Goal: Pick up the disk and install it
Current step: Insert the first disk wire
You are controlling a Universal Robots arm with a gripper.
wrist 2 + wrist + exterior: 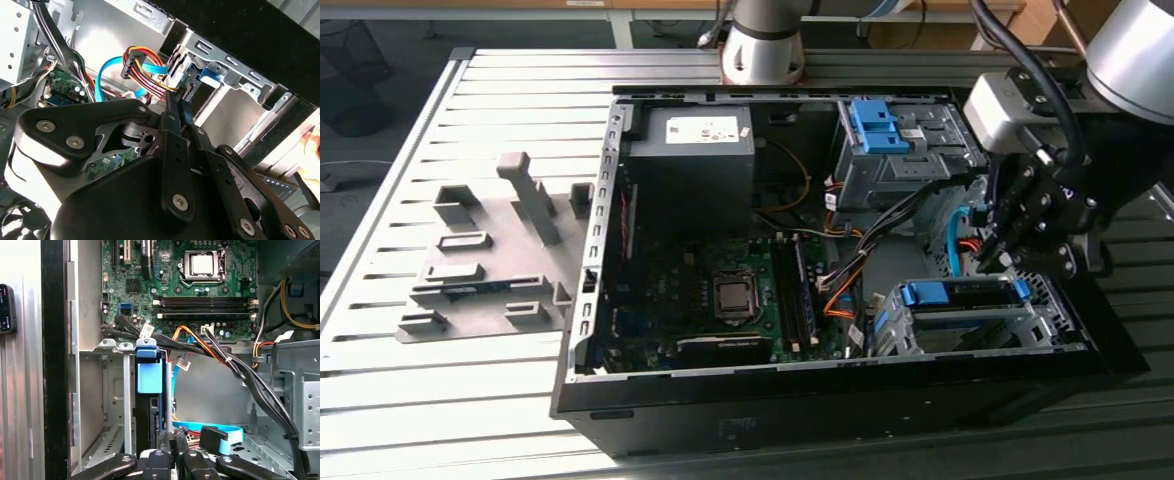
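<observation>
Working nearest the lens, inside the open black tower computer case (854,400): seating the disk, a flat drive in a blue plastic frame (150,377), standing on edge in the silver sheet-metal drive cage (107,390) at the case's front corner. Judging by this, calling for a straight, square push along the cage's slot, holding the blue frame level against both side walls so as to avoid jamming it at an angle. Also calling for care over the light-blue flat data cable (220,432) lying just beside the black multi-link gripper (172,452) and the bundle of black and orange wires (235,365) crossing above the cage, either one risking a snag. Showing the jaws drawn close together in the second wrist view, though not revealing whether pinching the disk's frame or merely pressing beside it. Reaching in from the exterior view's right, wrist bent steeply downward, tool pointing into the gap between the cage and the case's inner bay. Lying farther in, the green motherboard (200,290) with its square silver processor socket (201,264). Sitting to the left of the case in the exterior view, on the slatted grey metal table (400,400), a grey moulded fixture block (494,270), well apart from the work.
</observation>
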